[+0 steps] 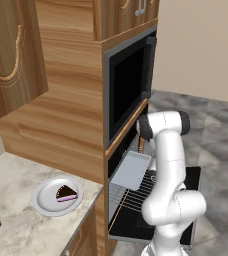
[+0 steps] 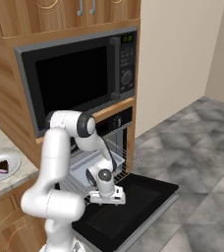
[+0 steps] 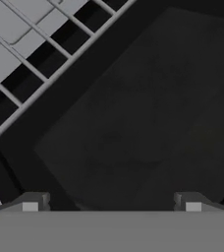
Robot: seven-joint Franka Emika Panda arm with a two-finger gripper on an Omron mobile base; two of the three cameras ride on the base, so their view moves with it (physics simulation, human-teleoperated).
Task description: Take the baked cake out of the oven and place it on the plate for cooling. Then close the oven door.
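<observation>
One cake [image 1: 66, 193] is sitting on one plate [image 1: 47, 200] on the bench [image 1: 16, 220], well left of the fingers [image 3: 111, 206], which are hanging wide and empty just above the one open oven door [image 2: 133, 204]. One tray [image 1: 131, 169] is resting on the pulled-out rack [image 1: 140, 192] beyond them. Closing the door may be risking a jam, since the rack is sticking out over it.

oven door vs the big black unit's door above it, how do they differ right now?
The black glass drop-down oven door lies open and flat, near level; the larger black glass-fronted door above it is shut and upright. The oven door hinges at the bottom; the upper door has a vertical handle at its right edge. The upper one looks taller. Both are dark glass panels set in the same wooden cabinet column.
</observation>
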